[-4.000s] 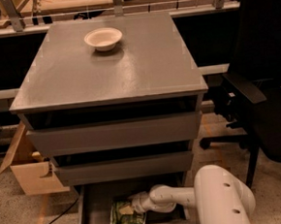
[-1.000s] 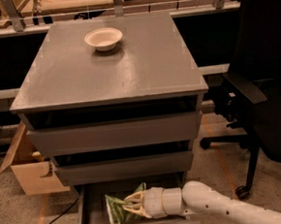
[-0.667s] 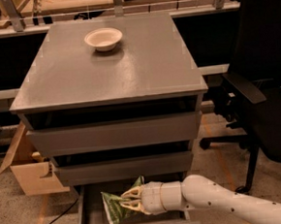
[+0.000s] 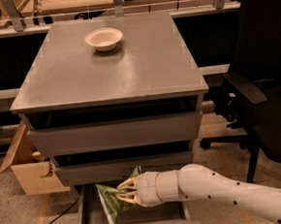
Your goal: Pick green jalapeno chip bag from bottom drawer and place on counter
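Observation:
The green jalapeno chip bag (image 4: 110, 199) is crinkled, with white-edged seams, and hangs tilted in my gripper (image 4: 125, 193) just above the open bottom drawer (image 4: 90, 220). The gripper is shut on the bag's right side, in front of the middle drawer's lower edge. My white arm reaches in from the lower right. The grey counter (image 4: 141, 65) is above, with a white bowl (image 4: 103, 39) near its back.
A black office chair (image 4: 259, 75) stands to the right of the cabinet. An open cardboard box (image 4: 28, 166) sits on the floor at the left, with a cable beside it. The two upper drawers (image 4: 115, 133) are slightly open.
My gripper has lifted the chip bag up out of the bottom drawer, from lying on its floor to hanging in front of the middle drawer's lower edge.

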`<control>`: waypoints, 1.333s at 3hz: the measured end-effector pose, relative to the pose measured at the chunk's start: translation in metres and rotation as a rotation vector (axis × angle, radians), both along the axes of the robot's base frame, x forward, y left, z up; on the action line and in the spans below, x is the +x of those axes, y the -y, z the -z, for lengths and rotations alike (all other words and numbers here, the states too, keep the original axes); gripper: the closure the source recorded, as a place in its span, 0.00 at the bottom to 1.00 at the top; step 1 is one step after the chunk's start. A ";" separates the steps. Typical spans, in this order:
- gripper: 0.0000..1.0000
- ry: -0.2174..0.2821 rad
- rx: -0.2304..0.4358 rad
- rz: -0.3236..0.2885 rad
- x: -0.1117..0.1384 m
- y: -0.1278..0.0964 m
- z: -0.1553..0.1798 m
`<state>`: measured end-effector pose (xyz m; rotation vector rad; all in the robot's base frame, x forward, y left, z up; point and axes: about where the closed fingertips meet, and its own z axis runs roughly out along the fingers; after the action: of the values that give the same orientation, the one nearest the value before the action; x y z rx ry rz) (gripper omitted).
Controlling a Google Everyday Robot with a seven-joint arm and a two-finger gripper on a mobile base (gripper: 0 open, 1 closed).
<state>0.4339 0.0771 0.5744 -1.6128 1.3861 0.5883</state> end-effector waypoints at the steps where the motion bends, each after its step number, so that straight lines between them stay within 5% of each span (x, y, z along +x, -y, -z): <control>1: 1.00 0.000 0.000 0.000 0.000 0.000 0.000; 2: 1.00 0.040 -0.009 -0.025 0.004 -0.005 -0.019; 4: 1.00 0.257 -0.104 -0.095 0.003 -0.013 -0.120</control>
<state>0.4365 0.0897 0.6947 -1.7765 1.1714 0.3530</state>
